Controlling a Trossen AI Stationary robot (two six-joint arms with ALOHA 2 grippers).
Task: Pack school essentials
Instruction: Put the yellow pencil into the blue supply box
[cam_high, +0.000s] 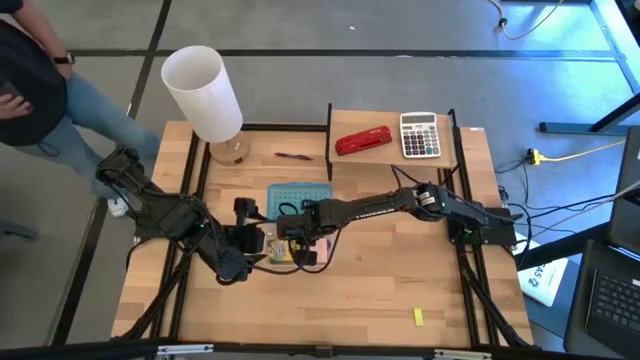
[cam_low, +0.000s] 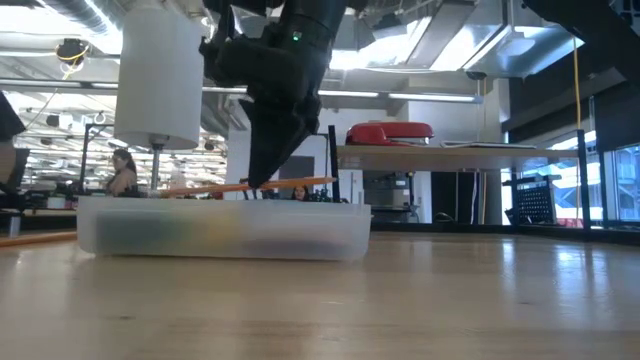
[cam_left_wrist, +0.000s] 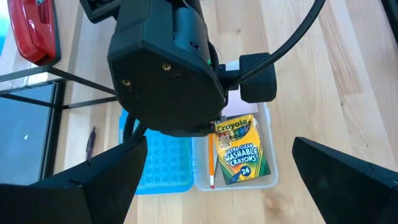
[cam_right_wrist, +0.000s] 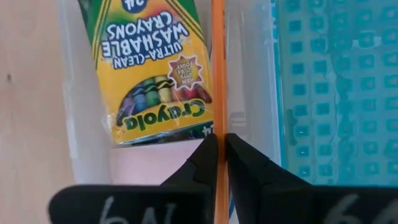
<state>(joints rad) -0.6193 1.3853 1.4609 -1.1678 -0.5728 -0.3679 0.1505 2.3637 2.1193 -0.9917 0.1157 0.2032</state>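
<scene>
Right wrist view: right gripper (cam_right_wrist: 220, 155) pinched on orange pencil (cam_right_wrist: 218, 68) over clear bin (cam_left_wrist: 267, 118) w/ crayon box (cam_right_wrist: 155, 68) — left gripper (cam_left_wrist: 217, 180) hovers nearby, fingers spread wide.

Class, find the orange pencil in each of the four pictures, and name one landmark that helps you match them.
High view: not clear under the right gripper.
Low view: orange pencil level above the clear box.
Left wrist: beside the crayon box.
Right wrist: pinched between fingers.
Landmark: crayon box.
</scene>
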